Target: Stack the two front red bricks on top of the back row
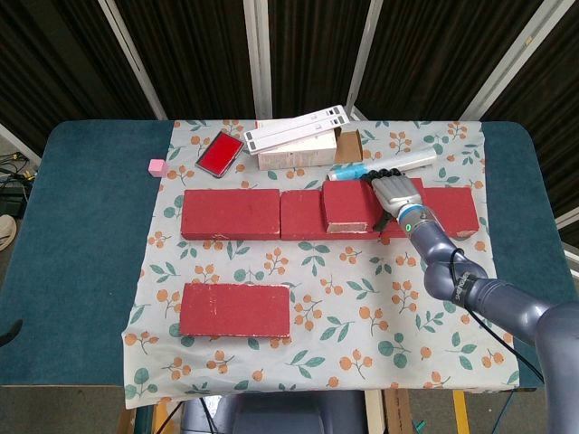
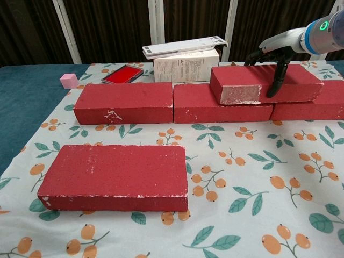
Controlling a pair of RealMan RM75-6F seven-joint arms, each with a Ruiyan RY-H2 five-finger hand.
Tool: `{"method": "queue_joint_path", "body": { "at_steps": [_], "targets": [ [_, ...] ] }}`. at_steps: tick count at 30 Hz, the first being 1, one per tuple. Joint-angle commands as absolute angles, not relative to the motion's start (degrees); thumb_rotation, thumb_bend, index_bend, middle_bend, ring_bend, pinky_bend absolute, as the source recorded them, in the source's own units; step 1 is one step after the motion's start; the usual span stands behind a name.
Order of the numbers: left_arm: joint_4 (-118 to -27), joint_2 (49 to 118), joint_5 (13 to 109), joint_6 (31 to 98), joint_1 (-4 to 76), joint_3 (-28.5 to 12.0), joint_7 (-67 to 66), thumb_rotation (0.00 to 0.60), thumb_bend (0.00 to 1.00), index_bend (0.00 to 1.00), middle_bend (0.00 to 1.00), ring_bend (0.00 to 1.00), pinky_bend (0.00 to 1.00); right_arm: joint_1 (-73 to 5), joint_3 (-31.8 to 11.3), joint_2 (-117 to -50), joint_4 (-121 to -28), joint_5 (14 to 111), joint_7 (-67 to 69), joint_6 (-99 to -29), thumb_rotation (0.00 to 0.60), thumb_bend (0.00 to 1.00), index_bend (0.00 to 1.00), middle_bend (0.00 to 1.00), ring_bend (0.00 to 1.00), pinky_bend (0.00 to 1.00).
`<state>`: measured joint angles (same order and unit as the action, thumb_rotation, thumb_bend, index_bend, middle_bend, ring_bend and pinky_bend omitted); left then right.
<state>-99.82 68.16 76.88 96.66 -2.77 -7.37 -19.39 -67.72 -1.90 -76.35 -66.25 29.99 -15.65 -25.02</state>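
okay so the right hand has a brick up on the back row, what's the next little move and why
Probably open the fingers and lift the right hand straight up. The stacked brick already rests on the back row, across the seam of its middle and right bricks, so it looks supported. The other front brick still waits.

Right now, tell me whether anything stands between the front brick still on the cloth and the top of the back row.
Nothing visible does. The front brick lies alone on the cloth, with bare cloth up to the back row. The left back brick's top is bare. The right hand touches the stacked brick further right.
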Motion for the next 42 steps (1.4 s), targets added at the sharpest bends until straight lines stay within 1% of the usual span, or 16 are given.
{"method": "queue_joint_path", "body": {
  "at_steps": [1,3,5,14,21,27,30,34,36,38,39,41,42],
  "targets": [
    [-99.8,68.2,76.8,96.6,-2.7,-7.4,-19.4,0.600,0.01,0.00,0.00,0.00,0.09,-68.2,-1.1,-76.0,-66.6,29.2,-16.0,-25.2,0.600,0.15,0.05,0.04,0.00,0.00],
    [-99.8,68.1,76.7,96.5,-2.7,-7.4,-19.3,0.600,0.01,0.00,0.00,0.00,0.09,-68.5,-0.6,-75.8,-67.0,28.5,-16.2,-25.2,0.600,0.15,0.02,0.01,0.00,0.00],
    [-99.8,68.2,76.8,96.6,-2.8,-7.4,-19.3,0.600,0.00,0.00,0.00,0.00,0.09,-68.8,-0.2,-75.7,-67.3,27.9,-16.4,-25.3,0.600,0.15,0.00,0.00,0.00,0.00],
    [-99.8,68.1,76.7,96.9,-2.9,-7.6,-19.1,0.600,0.01,0.00,0.00,0.00,0.09,-69.7,1.1,-75.5,-68.4,25.6,-16.4,-26.9,0.600,0.15,0.00,0.00,0.00,0.00],
    [-99.5,68.3,76.4,97.1,-2.9,-7.9,-19.0,0.600,0.01,0.00,0.00,0.00,0.09,-68.7,-1.1,-71.6,-72.6,27.3,-13.9,-28.6,0.600,0.15,0.00,0.00,0.00,0.00],
    [-99.0,68.5,76.7,97.0,-2.8,-7.8,-18.9,0.600,0.01,0.00,0.00,0.00,0.09,-65.9,-3.7,-65.0,-80.3,31.4,-10.6,-31.6,0.600,0.15,0.00,0.00,0.00,0.00],
    [-98.9,68.3,76.6,96.6,-2.7,-7.9,-18.4,0.600,0.01,0.00,0.00,0.00,0.09,-62.0,-4.4,-60.9,-86.6,35.6,-8.7,-37.0,0.600,0.15,0.00,0.00,0.00,0.00],
    [-98.9,67.7,76.8,95.9,-2.6,-7.7,-17.0,0.600,0.01,0.00,0.00,0.00,0.09,-52.3,-4.2,-56.8,-96.5,44.9,-4.6,-51.2,0.600,0.15,0.00,0.00,0.00,0.00],
    [-99.0,67.4,76.9,95.5,-2.6,-7.6,-16.4,0.600,0.00,0.00,0.00,0.00,0.09,-46.1,-2.8,-55.6,-101.0,51.2,-2.0,-59.6,0.600,0.15,0.00,0.00,0.00,0.00],
    [-99.1,67.1,77.0,95.1,-2.5,-7.5,-15.6,0.600,0.00,0.00,0.00,0.00,0.09,-40.9,-1.0,-55.1,-103.9,56.3,-0.3,-66.5,0.600,0.15,0.00,0.00,0.00,0.00],
    [-99.1,67.0,77.1,95.0,-2.5,-7.4,-15.4,0.600,0.01,0.00,0.00,0.00,0.09,-38.9,-0.2,-55.1,-104.8,58.3,0.2,-69.0,0.600,0.15,0.00,0.00,0.00,0.00],
    [-99.2,66.7,77.6,94.7,-2.4,-7.2,-14.4,0.600,0.01,0.00,0.00,0.00,0.09,-33.2,2.7,-55.4,-106.8,64.1,0.8,-75.7,0.600,0.15,0.00,0.00,0.00,0.00],
    [-99.2,66.6,77.9,94.7,-2.4,-7.1,-14.1,0.600,0.01,0.00,0.00,0.00,0.09,-31.5,3.6,-55.6,-107.2,65.7,0.8,-77.5,0.600,0.15,0.00,0.00,0.00,0.00]
  ]
}}
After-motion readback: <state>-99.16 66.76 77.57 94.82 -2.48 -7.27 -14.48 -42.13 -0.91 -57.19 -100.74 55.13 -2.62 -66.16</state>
